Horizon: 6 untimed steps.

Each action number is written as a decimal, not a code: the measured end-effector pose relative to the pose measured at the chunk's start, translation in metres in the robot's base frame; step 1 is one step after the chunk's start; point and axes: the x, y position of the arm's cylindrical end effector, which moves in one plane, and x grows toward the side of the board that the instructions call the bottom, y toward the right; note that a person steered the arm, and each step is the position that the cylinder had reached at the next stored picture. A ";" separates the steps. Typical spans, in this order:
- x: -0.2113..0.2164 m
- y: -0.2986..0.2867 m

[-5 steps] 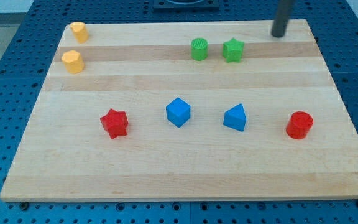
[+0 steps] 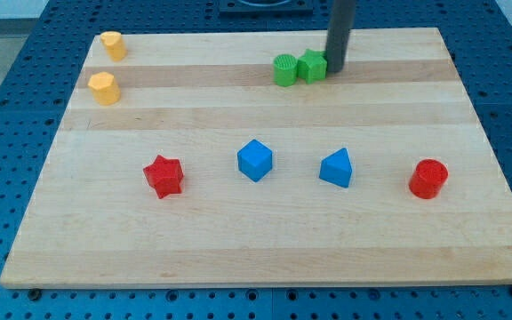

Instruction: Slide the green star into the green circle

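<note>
The green star (image 2: 312,66) lies near the view's top, touching the right side of the green circle (image 2: 284,69). My tip (image 2: 335,69) stands right against the star's right side. The rod rises straight up out of the view's top.
Two yellow blocks (image 2: 112,44) (image 2: 104,88) sit at the top left. A red star (image 2: 164,175), a blue cube (image 2: 255,160), a blue wedge-like block (image 2: 336,168) and a red cylinder (image 2: 428,179) lie in a row across the wooden board (image 2: 265,240).
My tip has moved from the board's top right corner leftward to the star. The green star has slid left and now touches the green circle.
</note>
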 end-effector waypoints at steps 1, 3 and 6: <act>-0.028 -0.041; -0.035 0.010; 0.013 0.025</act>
